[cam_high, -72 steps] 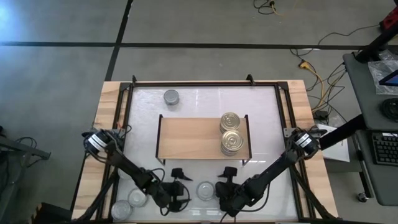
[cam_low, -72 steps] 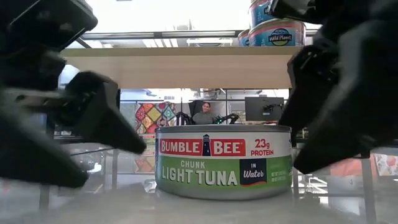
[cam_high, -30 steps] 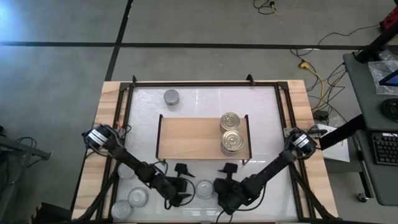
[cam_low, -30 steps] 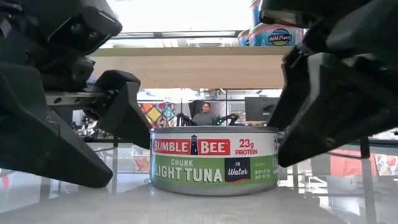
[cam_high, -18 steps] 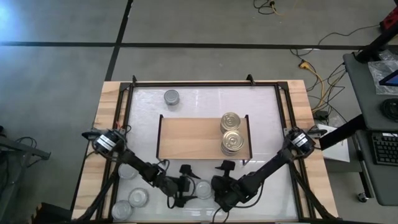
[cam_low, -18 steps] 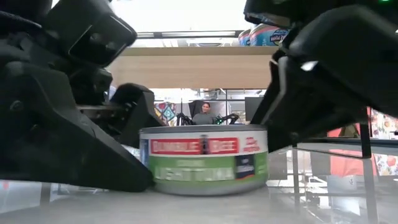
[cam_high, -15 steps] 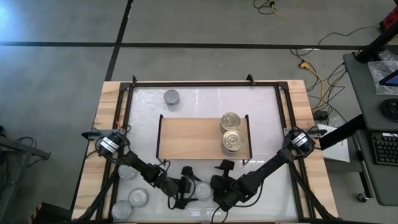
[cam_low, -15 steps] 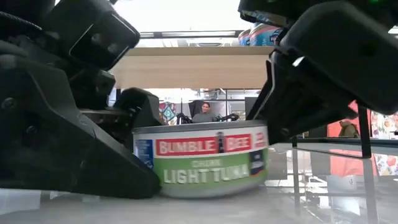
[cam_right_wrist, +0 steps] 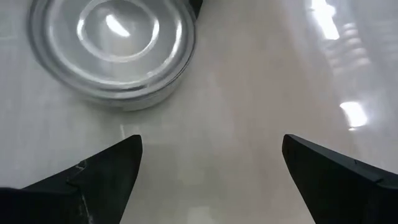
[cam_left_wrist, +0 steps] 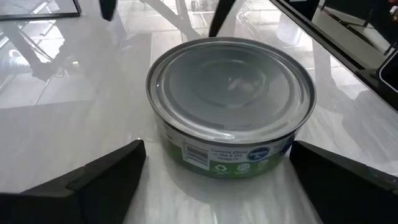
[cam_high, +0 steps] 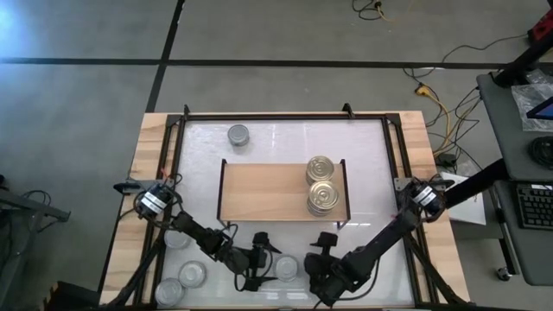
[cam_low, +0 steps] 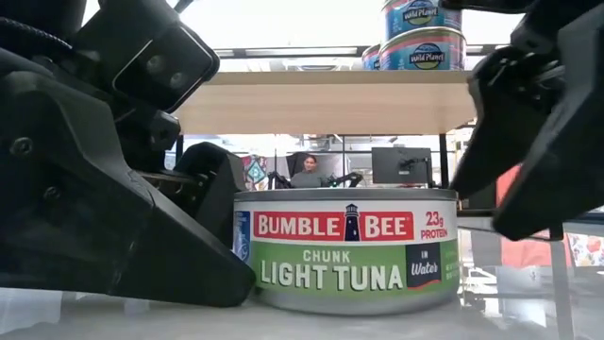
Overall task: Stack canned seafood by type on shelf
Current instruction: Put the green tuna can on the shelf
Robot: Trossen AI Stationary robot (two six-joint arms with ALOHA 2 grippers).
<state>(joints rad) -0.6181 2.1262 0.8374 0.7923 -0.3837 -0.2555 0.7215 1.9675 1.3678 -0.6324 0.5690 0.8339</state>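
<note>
Three cans (cam_high: 320,184) on shelf (cam_high: 263,192), right end.

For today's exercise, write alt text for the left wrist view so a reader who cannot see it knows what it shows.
A silver-topped tuna can with a green label stands upright on the glossy white tabletop. It sits just ahead of the open left tool, whose two dark fingers frame it on either side without touching it.

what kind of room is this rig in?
Probably a lab or workshop, not a store. The table stands on a bare concrete floor with loose cables, a desk with a keyboard sits beside it, and the low view shows a person among monitors behind.
</note>
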